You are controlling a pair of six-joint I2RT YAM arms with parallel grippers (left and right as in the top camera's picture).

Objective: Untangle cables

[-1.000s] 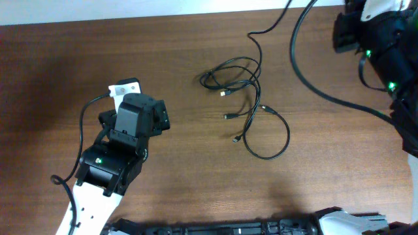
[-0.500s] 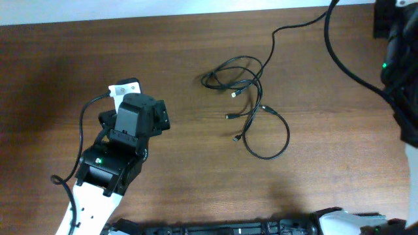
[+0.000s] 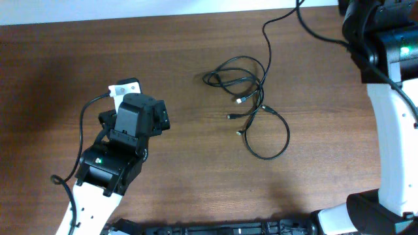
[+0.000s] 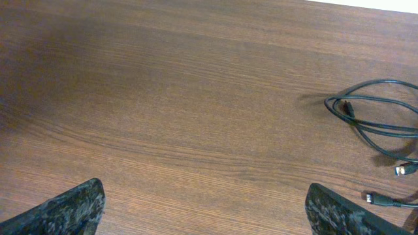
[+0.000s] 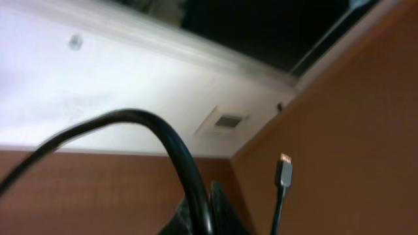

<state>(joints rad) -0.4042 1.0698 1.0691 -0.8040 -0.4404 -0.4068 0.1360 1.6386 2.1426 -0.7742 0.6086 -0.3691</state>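
The cables (image 3: 247, 78) lie as thin black cords in loose loops at the table's middle, with small plugs (image 3: 240, 100) pointing left. One strand (image 3: 265, 36) rises from the tangle toward the top edge. In the right wrist view my right gripper (image 5: 208, 199) is shut on a black cable (image 5: 171, 140), and a plug end (image 5: 283, 171) hangs beside it. My left gripper (image 4: 204, 190) is open over bare wood with nothing between its fingers (image 4: 78, 205). The cable loops (image 4: 369, 121) show at that view's right edge.
The left arm (image 3: 111, 163) reaches in from the lower left. The right arm (image 3: 392, 98) stands raised along the right edge, its own thick black wire (image 3: 323, 36) trailing at the top. The table's back edge (image 3: 163, 16) meets a white surface.
The right arm has swung toward the top edge with the cable. The raised strand shifted, and the tangle's plugs were dragged slightly right. The left arm has not moved.
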